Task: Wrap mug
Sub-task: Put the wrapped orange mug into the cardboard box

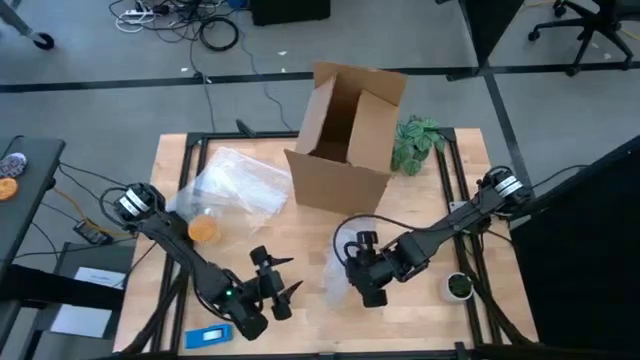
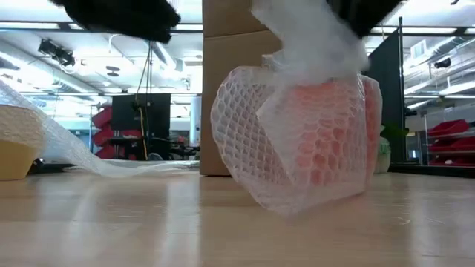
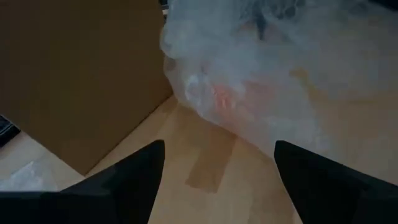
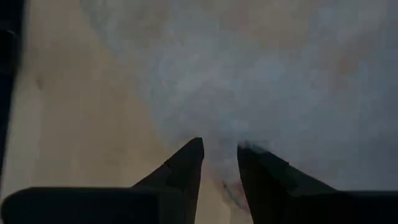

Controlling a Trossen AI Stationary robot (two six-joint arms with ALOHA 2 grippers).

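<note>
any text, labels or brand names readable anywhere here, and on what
None can be read.
Cardboard box: its visible faces are plain, no print.
Small blue object at the table's near edge: any marking is too small to read.
Papers beside the table: too small to read.
Bubble wrap bundle around the mug: no label shows.

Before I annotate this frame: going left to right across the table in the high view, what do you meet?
Left arm's base → orange object under loose bubble wrap → left gripper → right gripper → small green round object → right arm's base.
</note>
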